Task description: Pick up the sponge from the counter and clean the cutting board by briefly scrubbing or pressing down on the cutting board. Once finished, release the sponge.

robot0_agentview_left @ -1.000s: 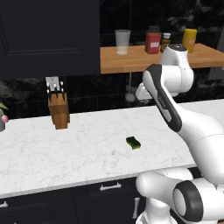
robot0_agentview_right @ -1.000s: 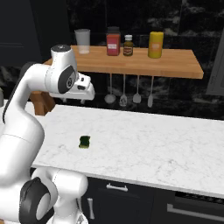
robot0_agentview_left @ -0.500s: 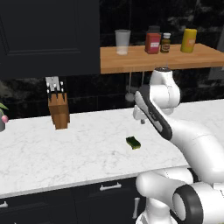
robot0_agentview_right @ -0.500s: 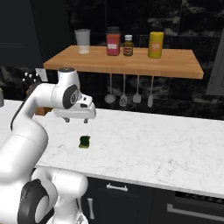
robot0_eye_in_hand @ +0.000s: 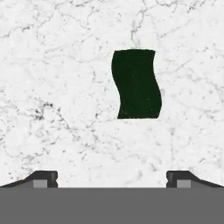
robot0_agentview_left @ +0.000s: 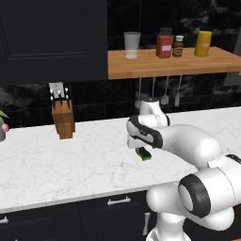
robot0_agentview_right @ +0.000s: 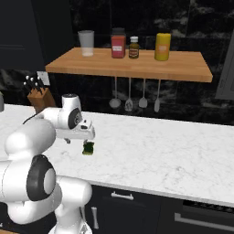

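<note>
The sponge (robot0_eye_in_hand: 136, 84) lies flat on the white marble counter (robot0_agentview_left: 70, 160), its dark green top facing up in the hand view. From the base views the sponge (robot0_agentview_left: 144, 154) (robot0_agentview_right: 87, 148) shows its yellow-green edge, just below my hand. My gripper (robot0_eye_in_hand: 111, 178) hovers a short way above the counter, open, with nothing between the two fingertips; the sponge sits ahead of them, slightly right of centre. The cutting board is out of view.
A wooden knife block (robot0_agentview_left: 63, 120) stands at the back left of the counter. Ladles and spoons (robot0_agentview_right: 129, 97) hang under the wooden wall shelf (robot0_agentview_right: 137, 68), which carries a cup and jars. Part of a plant (robot0_agentview_left: 3, 123) shows at the far left.
The arm has swung down from shelf height to just over the sponge. The sponge has not moved.
</note>
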Tool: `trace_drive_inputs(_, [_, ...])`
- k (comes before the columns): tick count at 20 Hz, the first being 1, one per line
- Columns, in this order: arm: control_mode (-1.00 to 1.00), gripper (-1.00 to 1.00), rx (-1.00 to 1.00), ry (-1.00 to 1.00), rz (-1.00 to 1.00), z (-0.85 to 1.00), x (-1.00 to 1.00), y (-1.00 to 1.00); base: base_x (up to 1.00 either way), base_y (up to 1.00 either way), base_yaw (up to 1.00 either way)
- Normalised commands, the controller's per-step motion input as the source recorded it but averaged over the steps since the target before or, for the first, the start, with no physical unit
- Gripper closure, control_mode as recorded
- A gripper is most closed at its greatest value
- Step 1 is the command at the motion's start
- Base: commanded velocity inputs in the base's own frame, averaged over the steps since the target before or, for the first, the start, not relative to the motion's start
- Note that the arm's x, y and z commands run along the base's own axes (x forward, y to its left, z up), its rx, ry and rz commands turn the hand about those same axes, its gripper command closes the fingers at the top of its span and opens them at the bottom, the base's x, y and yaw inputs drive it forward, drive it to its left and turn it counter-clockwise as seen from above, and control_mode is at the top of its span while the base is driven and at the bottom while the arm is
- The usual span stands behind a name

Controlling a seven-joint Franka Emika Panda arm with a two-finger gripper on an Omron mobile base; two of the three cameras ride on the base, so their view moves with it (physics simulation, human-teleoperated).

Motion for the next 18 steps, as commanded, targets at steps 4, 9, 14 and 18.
trace_drive_inputs(4, [-1.00, -1.00, -0.01, 0.01, 0.01, -0.59, 0.60, 0.02, 0.00, 0.00, 0.00])
trace_drive_inputs(9, [-1.00, -1.00, 0.00, 0.00, 0.01, -0.36, 0.34, -0.38, 0.00, 0.00, 0.00])
trace_drive_inputs(14, [-1.00, -1.00, 0.00, 0.01, 0.01, -0.25, 0.15, -0.22, 0.00, 0.00, 0.00])
trace_drive_inputs(18, [-1.00, -1.00, 0.00, 0.00, 0.04, -0.28, 0.02, 0.00, 0.00, 0.00, 0.00])
